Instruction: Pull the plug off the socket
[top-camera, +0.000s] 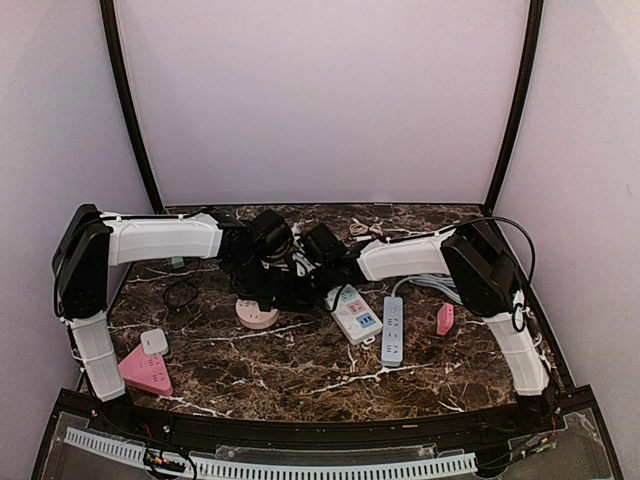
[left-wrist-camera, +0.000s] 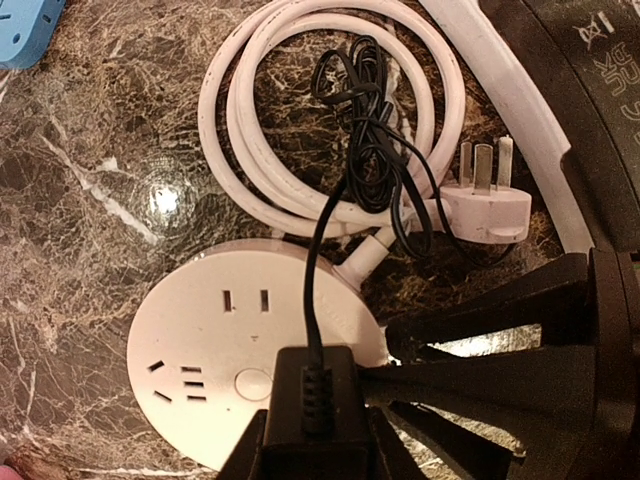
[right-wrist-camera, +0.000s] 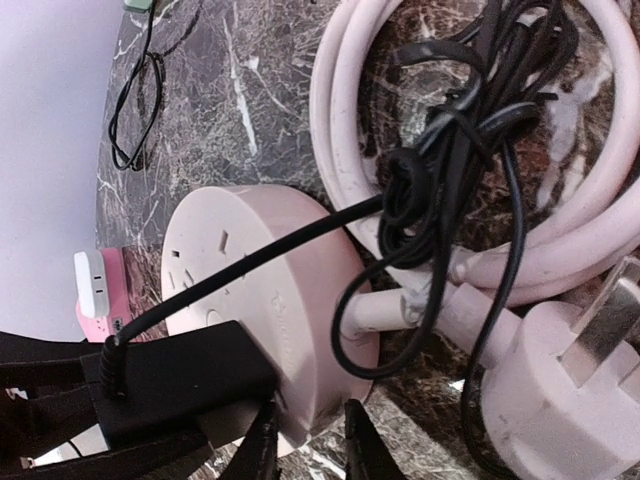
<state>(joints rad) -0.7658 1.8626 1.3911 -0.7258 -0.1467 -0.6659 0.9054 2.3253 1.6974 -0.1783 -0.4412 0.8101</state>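
Observation:
A round pale-pink socket (left-wrist-camera: 215, 355) lies on the marble table, and it shows too as the socket (top-camera: 258, 316) (right-wrist-camera: 285, 290). A black plug (left-wrist-camera: 312, 395) with a thin black cord sits in its top face. My left gripper (left-wrist-camera: 313, 452) is shut on the plug, one finger on each side of the plug's body. My right gripper (right-wrist-camera: 310, 448) comes in from the right and is closing on the socket's rim. In the top view both grippers, left (top-camera: 257, 288) and right (top-camera: 300, 284), meet over the socket.
A coiled white cable (left-wrist-camera: 300, 110) with a white three-pin plug (left-wrist-camera: 488, 208) lies just behind the socket, tangled with the black cord. Two power strips (top-camera: 357, 315) (top-camera: 392, 330) lie to the right. A pink triangular socket (top-camera: 148, 372) and a white adapter (top-camera: 154, 342) sit front left.

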